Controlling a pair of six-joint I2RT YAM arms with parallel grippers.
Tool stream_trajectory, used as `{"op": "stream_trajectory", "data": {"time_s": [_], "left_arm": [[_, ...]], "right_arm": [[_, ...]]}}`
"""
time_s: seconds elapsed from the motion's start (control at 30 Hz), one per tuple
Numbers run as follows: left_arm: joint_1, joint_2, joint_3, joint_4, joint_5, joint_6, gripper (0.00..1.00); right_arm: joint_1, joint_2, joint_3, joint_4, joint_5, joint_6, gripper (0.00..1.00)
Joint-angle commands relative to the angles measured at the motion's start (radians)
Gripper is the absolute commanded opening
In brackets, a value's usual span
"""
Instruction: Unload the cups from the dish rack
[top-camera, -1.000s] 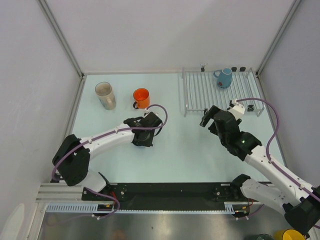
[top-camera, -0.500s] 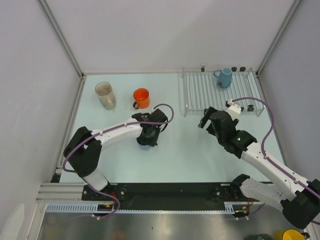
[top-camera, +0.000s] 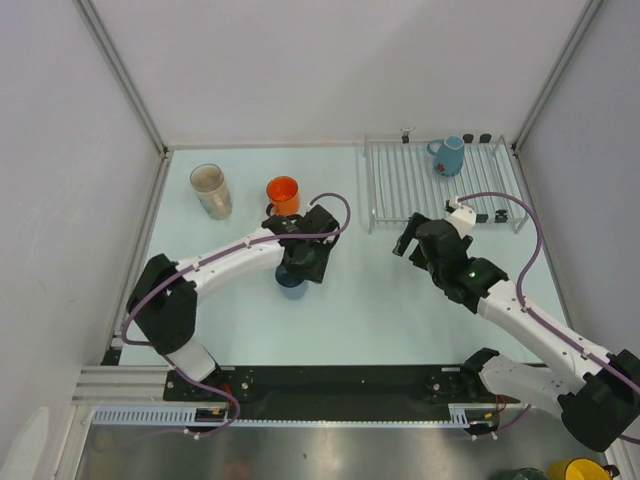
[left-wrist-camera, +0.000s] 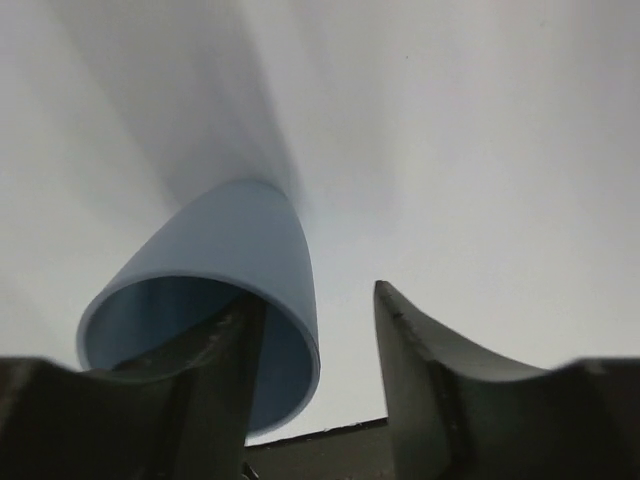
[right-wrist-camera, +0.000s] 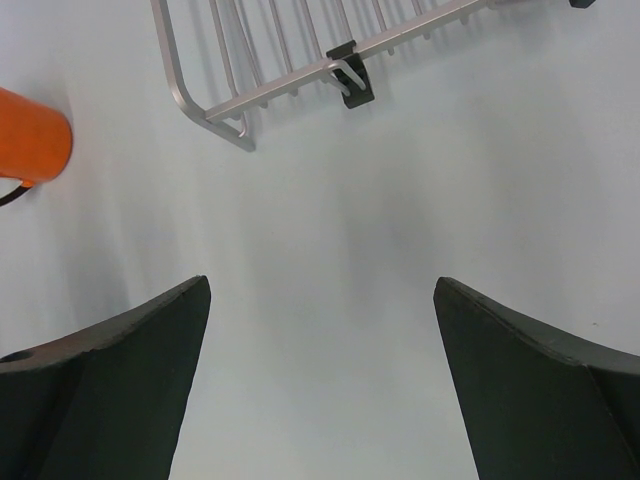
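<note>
The left gripper (left-wrist-camera: 316, 300) is standing open around the rim of the light-blue cup (left-wrist-camera: 228, 250): one finger is reaching down inside the mouth, the other is waiting outside with a clear gap to the wall, so nothing is clamping the cup, which is sitting on the table (top-camera: 380, 290) out of the dish rack (top-camera: 395, 190). The beige tumbler (top-camera: 211, 190) and the orange mug (top-camera: 283, 195) are also standing on the table, left of the rack. Only the teal-blue handled mug (top-camera: 449, 157) is remaining in the rack, near its far edge, handle pointing left; whether it is sitting upright or inverted I cannot tell. The right gripper (right-wrist-camera: 322, 285) is hovering with its jaws spread wide over bare table just short of the rack's near left corner, so the mug is lying ahead of it and to its right, across the full depth of the rods. The right arm is plainly the nearer one, and reaching that mug is looking like its job. Against the earlier frames, the left gripper is drawing away from the cup toward the orange mug, leaving the cup showing in the top view where it was hidden under the fingers, while the right gripper is holding almost still by the rack's near rail.
</note>
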Motion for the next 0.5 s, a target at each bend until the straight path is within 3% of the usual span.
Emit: {"op": "stream_trajectory", "data": {"time_s": [0.0,0.17,0.23,0.47], "left_arm": [[0.003,-0.096,0.084,-0.031,-0.076,0.011,0.57],[0.001,-0.164,0.163,-0.065,-0.168,0.014,0.73],[0.003,-0.209,0.199,-0.045,-0.165,0.024,0.77],[0.003,-0.410,0.084,0.185,-0.102,0.020,0.80]], "right_arm": [[-0.006,0.011,0.032,0.035,0.004,-0.018,1.00],[-0.030,0.020,0.088,0.021,0.018,-0.052,1.00],[-0.096,0.029,0.127,0.018,-0.049,-0.052,1.00],[-0.306,0.176,0.320,0.021,-0.161,-0.072,1.00]]}}
